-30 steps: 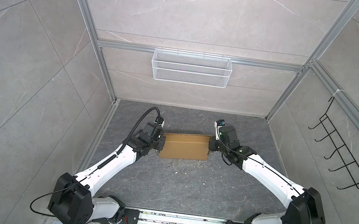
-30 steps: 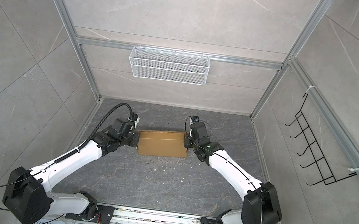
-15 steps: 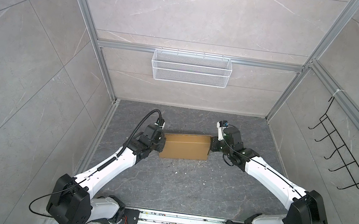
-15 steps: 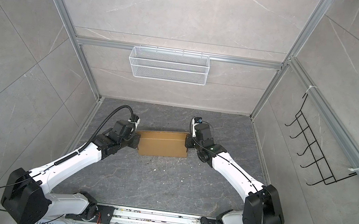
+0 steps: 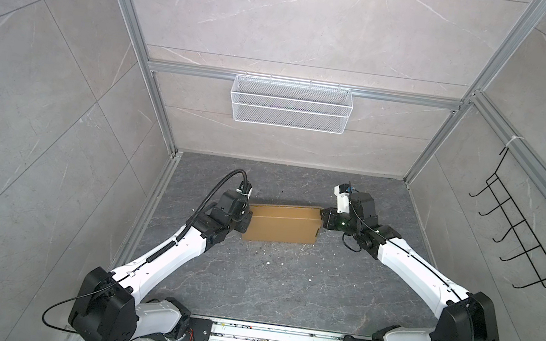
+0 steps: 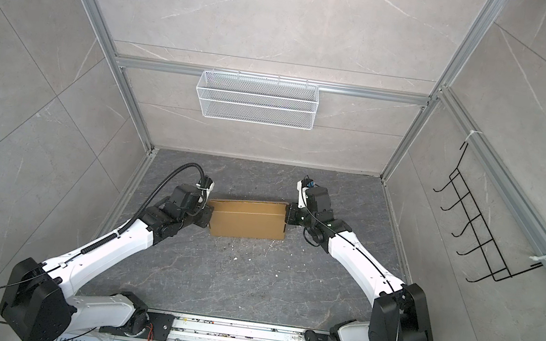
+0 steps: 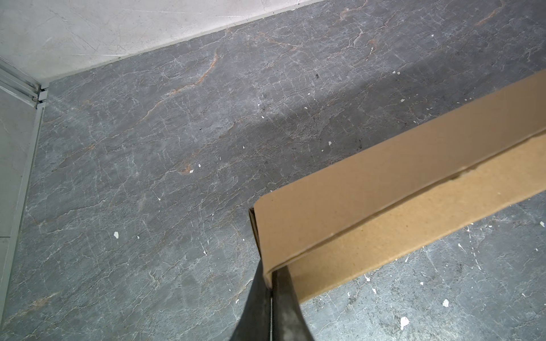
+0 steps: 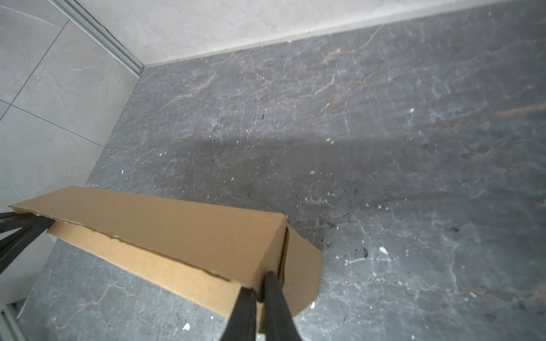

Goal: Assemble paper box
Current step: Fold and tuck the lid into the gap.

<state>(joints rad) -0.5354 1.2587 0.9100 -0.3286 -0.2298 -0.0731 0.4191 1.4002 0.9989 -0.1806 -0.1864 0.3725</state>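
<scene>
Paper box (image 5: 280,228): brown corrugated, rectangular; left end effector (image 7: 271,279), right end effector (image 8: 260,286) pinch opposite ends.

Even diffuse light, soft shadows

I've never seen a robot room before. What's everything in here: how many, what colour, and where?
floor: one, dark grey, veined, underneath everything
walls: three, light grey tiles, around the floor
frame posts: several, silver, along the wall corners
paper box: one, brown, middle of the floor
wire basket: one, white, hung on the back wall
hook rack: one, black, on the robot's right-hand wall
specks: many, white, scattered on the floor
base rail: one, silver, front edge
left arm: one, white and black, left jaws shut on one end of the box
right arm: one, white and black, right jaws pinching the box's other end
</scene>
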